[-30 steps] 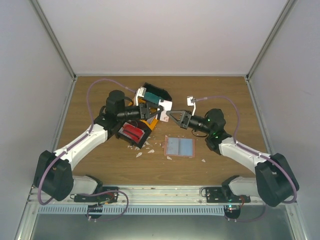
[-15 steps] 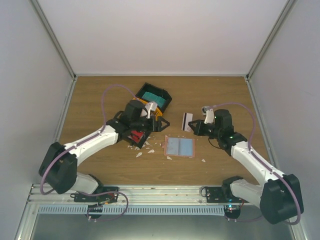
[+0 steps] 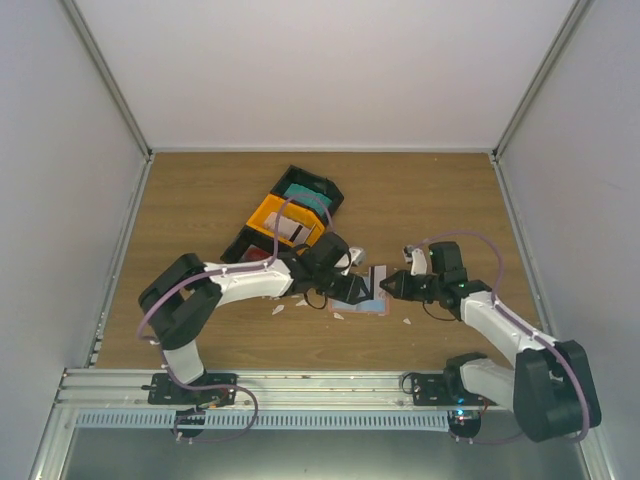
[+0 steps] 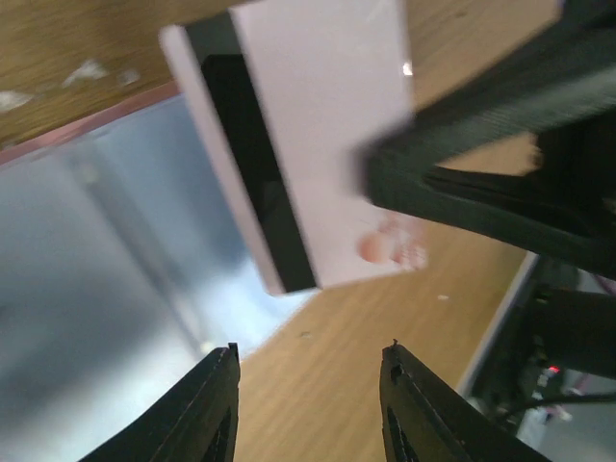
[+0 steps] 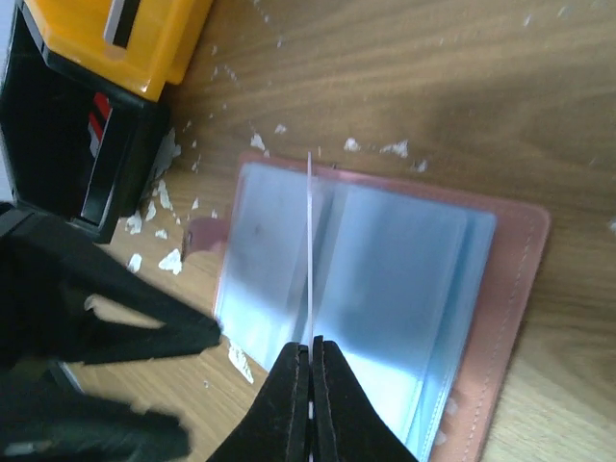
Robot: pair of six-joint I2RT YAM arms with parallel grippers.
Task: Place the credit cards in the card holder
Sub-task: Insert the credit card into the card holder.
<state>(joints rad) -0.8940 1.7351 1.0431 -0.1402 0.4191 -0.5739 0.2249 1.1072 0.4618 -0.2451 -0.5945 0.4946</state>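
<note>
The salmon card holder lies open on the table, its light-blue sleeves up; it also shows in the top view and the left wrist view. My right gripper is shut on a white credit card, seen edge-on, held upright over the holder's middle fold. In the left wrist view the card shows a black stripe and red marks. My left gripper is open and empty, low over the holder's edge, just short of the card. In the top view both grippers, left and right, meet over the holder.
The black-and-orange compartment tray stands behind and left of the holder, with red cards in a black compartment. White paper scraps lie scattered around the holder and tray. White walls enclose the table.
My left gripper has left the tray and swung right to the holder. My right gripper has carried the white card down and right onto the open holder.
</note>
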